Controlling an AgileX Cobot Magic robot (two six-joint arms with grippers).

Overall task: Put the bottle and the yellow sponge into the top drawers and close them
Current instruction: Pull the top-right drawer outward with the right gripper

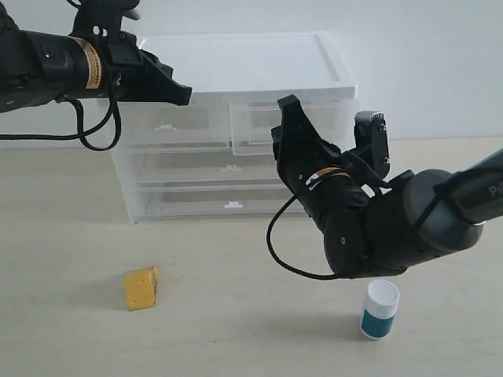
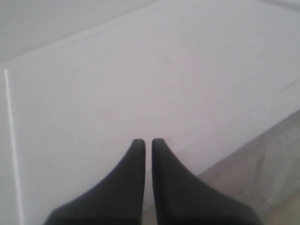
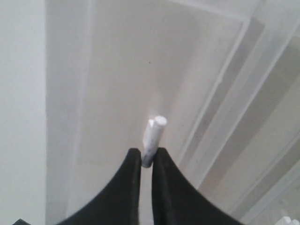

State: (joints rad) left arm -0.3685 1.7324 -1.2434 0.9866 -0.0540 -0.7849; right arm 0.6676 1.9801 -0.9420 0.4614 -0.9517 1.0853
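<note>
Two things lie loose on the surface (image 1: 251, 342) in the exterior view: the sponge (image 1: 141, 288) at lower left and the bottle (image 1: 380, 309) at lower right, both well apart from the cabinet (image 1: 244, 63) at upper centre. The right hand (image 1: 281, 126) reaches from the right edge to the front of the right top drawer (image 1: 251, 129), which seems to stand slightly proud of the left top drawer (image 1: 169, 126). The left hand (image 1: 185, 93) hangs over the cabinet's upper-left corner.

Left wrist view: the left hand (image 2: 148, 143) is narrow, with only a slim gap and nothing in it, above the white cabinet top.

Right wrist view: the right hand (image 3: 147, 157) is pinched on the small white handle (image 3: 154, 131) of the drawer.

Opening the right top drawer looks to be the step in hand. Next comes a straight outward pull until the bottle would fit, then a release. The bottle stands just below the right arm, so a careless swing could topple it. The left top drawer appears closed, with nothing in front of it.
</note>
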